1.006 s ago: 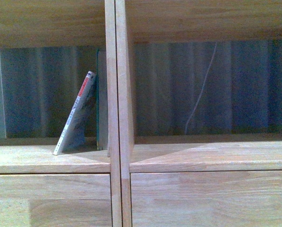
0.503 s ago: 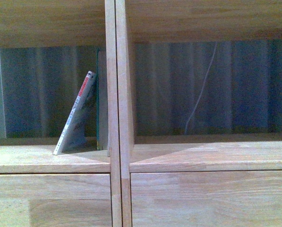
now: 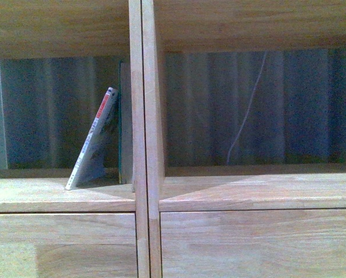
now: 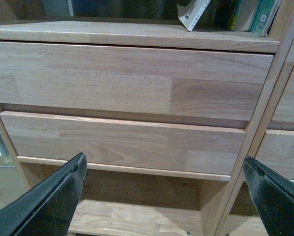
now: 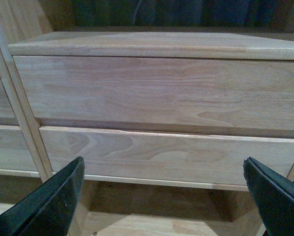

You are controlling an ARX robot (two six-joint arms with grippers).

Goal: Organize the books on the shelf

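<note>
In the front view the light wood shelf [image 3: 142, 191] fills the frame. In its left compartment a white book with a red-and-white spine [image 3: 94, 142] leans to the right. Its top rests against a slim teal book [image 3: 125, 124] that stands upright by the centre divider. No arm shows in that view. From the left wrist the white book's lower corner [image 4: 193, 14] and the teal book [image 4: 257, 12] appear on the board above the drawers. My left gripper [image 4: 164, 196] is open and empty, low in front of two drawer fronts. My right gripper [image 5: 161, 196] is open and empty before the right column's drawers.
Two plain drawer fronts [image 4: 127, 83] face the left gripper, and two more [image 5: 161, 88] face the right one. An open bay [image 5: 156, 216] lies under the drawers. A thin white cable [image 3: 245, 110] hangs behind the right compartment, against a dark curtain.
</note>
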